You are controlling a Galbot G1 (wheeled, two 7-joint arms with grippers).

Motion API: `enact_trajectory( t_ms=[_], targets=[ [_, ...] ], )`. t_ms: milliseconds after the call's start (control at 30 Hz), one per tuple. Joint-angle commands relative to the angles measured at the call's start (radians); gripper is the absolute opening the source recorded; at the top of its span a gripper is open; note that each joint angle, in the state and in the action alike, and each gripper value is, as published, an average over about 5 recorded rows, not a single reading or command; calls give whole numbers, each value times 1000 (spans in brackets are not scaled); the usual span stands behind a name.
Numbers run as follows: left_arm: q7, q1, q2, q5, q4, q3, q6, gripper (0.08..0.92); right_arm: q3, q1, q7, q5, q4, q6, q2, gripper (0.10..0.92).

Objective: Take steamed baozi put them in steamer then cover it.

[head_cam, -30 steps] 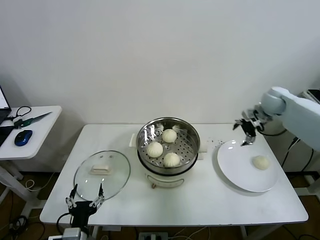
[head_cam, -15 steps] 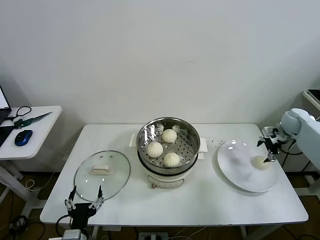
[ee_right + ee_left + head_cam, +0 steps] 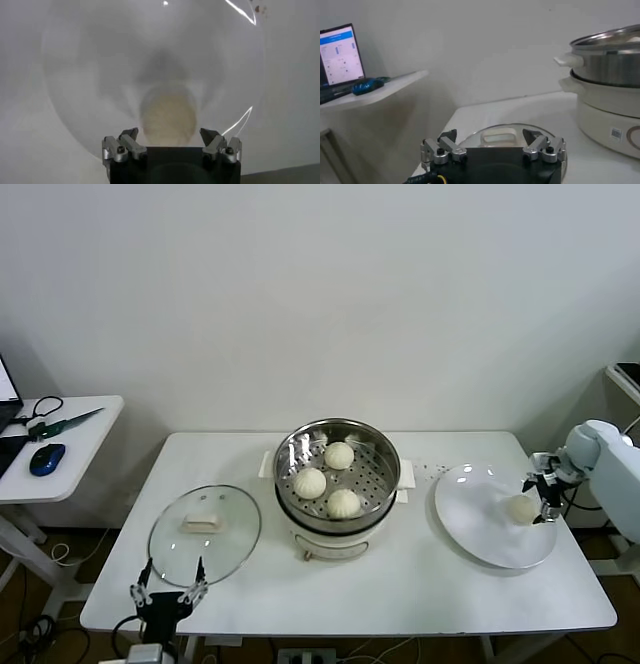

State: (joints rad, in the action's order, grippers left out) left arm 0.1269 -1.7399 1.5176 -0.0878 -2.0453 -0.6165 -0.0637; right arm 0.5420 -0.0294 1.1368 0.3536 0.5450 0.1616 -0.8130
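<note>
White bench (image 3: 400,584): rectangular, set against a pale wall.

Steamer (image 3: 337,519): placed at the bench's centre, uncovered; a perforated tray is seen inside. Three steamed baozi (image 3: 309,482) are held on the tray, one toward the back, two nearer the front.

White plate (image 3: 480,534): laid to the right of the steamer. A fourth baozi (image 3: 521,508) is found on its right part.

Right gripper (image 3: 546,496): positioned at the plate's right edge, just beside the fourth baozi. In the right wrist view the jaws are seen spread apart, with the bun (image 3: 167,116) lying between them; contact with the bun cannot be told.

Cover (image 3: 204,533): laid flat on the bench to the left of the steamer, white handle upward.

Left gripper (image 3: 168,592): parked at the bench's front-left edge, just in front of the cover, jaws spread and nothing held.

Side table (image 3: 70,446): seen at far left, bearing a blue mouse (image 3: 46,459).
</note>
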Motion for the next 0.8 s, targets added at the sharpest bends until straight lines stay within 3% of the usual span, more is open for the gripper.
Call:
enact_trajectory(
  t_ms=[33,433,800],
  targets=[
    [0,5,-2,-4,8,3,-1,823,-76,-20,-2,72,-98,23,-55,823],
    [0,8,-3,-4,9,0,-2,823,-74,4,19,99,-130,34,-94,818],
    [-1,4,-2,-4,7,0,1,823,-76,17,37,97,-123,43,-86,712]
  ],
)
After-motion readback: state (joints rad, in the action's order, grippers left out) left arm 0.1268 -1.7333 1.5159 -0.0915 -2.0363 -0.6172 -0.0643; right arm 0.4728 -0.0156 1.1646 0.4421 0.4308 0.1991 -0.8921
